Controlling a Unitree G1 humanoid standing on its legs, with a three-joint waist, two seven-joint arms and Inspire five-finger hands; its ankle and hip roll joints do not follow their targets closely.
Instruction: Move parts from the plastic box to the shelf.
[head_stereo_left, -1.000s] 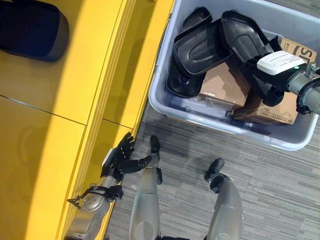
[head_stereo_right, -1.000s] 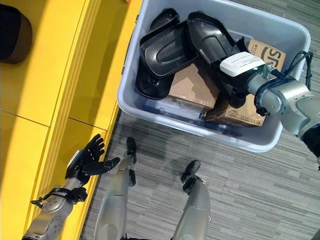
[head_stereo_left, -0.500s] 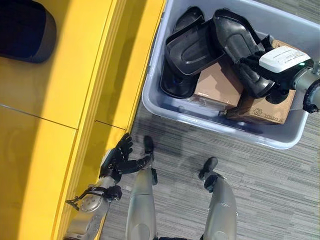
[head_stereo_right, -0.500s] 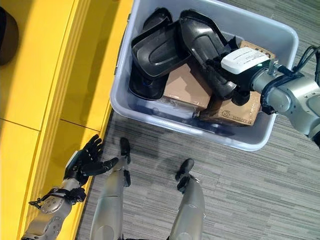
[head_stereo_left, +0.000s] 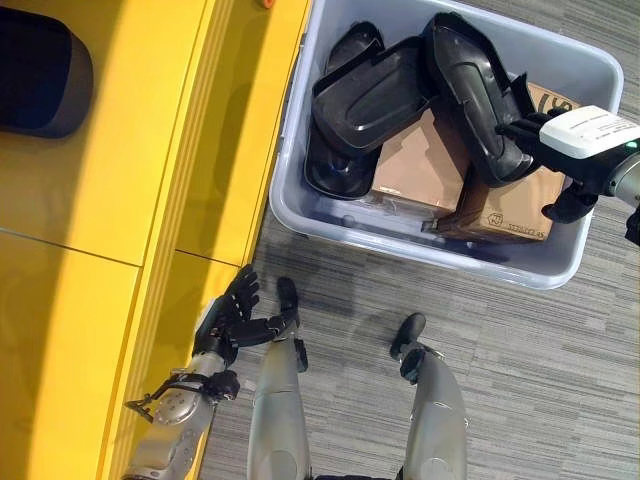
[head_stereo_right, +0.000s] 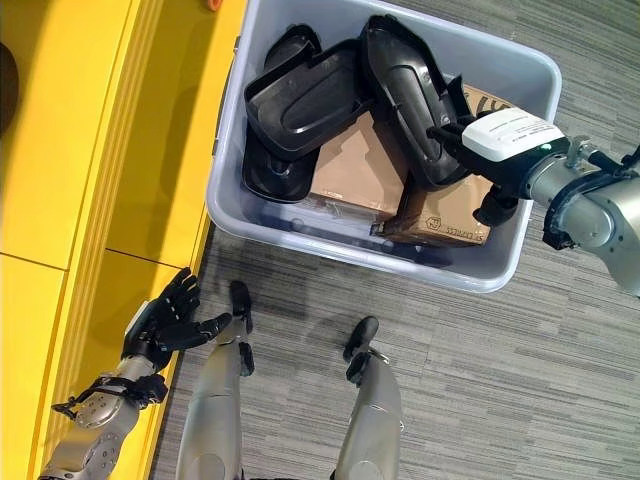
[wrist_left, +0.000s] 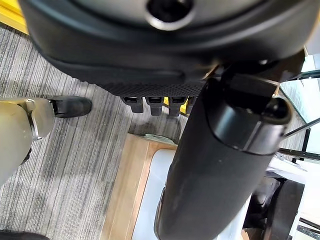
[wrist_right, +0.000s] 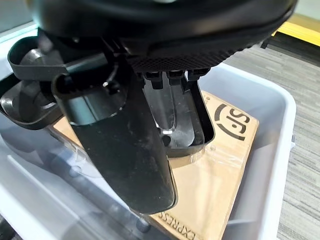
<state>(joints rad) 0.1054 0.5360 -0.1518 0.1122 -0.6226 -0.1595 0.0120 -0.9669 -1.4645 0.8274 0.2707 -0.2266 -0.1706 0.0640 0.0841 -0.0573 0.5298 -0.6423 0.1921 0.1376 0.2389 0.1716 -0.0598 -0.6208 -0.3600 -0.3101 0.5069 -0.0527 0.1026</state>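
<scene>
Right hand (head_stereo_right: 500, 150) reaches into the box (head_stereo_right: 300, 235), fingers spread at a black part (head_stereo_right: 410, 90) that leans on 2 cartons (head_stereo_right: 350, 165). More parts (head_stereo_right: 300, 95) lie beside. My left hand (head_stereo_right: 165, 322) hangs spread by the yellow shelf (head_stereo_right: 70, 150).

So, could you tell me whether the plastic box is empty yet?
Not empty: the plastic box holds black parts on cardboard boxes.

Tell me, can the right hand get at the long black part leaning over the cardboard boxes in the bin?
Probably yes. The right hand is already over the grey plastic box, its fingers reaching down onto the long black part, which lies on top of the cardboard boxes with nothing covering it.
</scene>
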